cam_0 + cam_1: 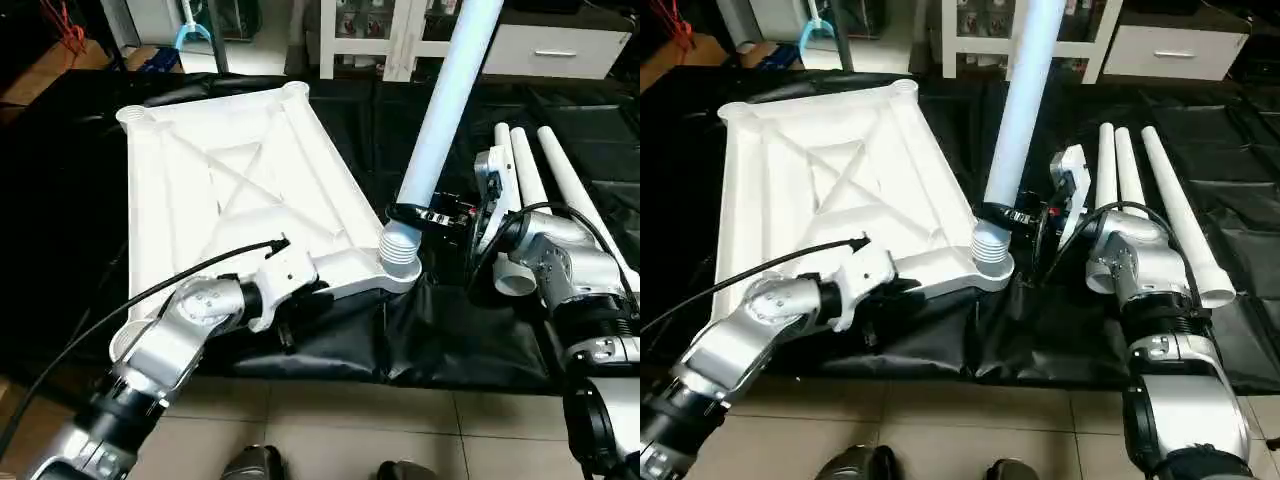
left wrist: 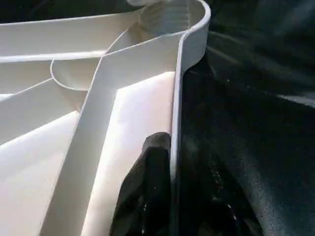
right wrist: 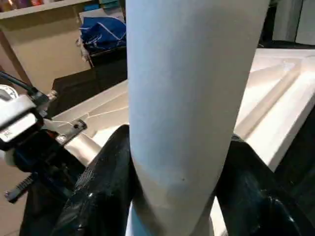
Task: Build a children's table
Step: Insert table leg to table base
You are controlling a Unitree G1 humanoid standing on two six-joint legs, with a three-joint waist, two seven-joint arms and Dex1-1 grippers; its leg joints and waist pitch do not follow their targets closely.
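Observation:
The white tabletop (image 1: 200, 170) lies underside up on a black cloth, its X ribs showing. One white leg (image 1: 445, 110) stands upright with its ribbed end (image 1: 400, 245) in the near right corner socket (image 1: 395, 275). My right gripper (image 1: 415, 215) is shut on this leg just above the socket, a black finger (image 3: 98, 187) on each side of the tube. My left gripper (image 1: 300, 292) is at the tabletop's near rim (image 2: 179, 98), one finger (image 2: 152, 187) inside the rim wall and the other outside, pinching it. Three spare legs (image 1: 560, 190) lie side by side at the right.
The black cloth (image 1: 450, 340) covers the work area and ends at tiled floor (image 1: 320, 420) near me. White shelving (image 1: 370, 40) and a drawer unit (image 1: 560, 45) stand at the back. A black cable (image 1: 120, 305) runs along my left forearm.

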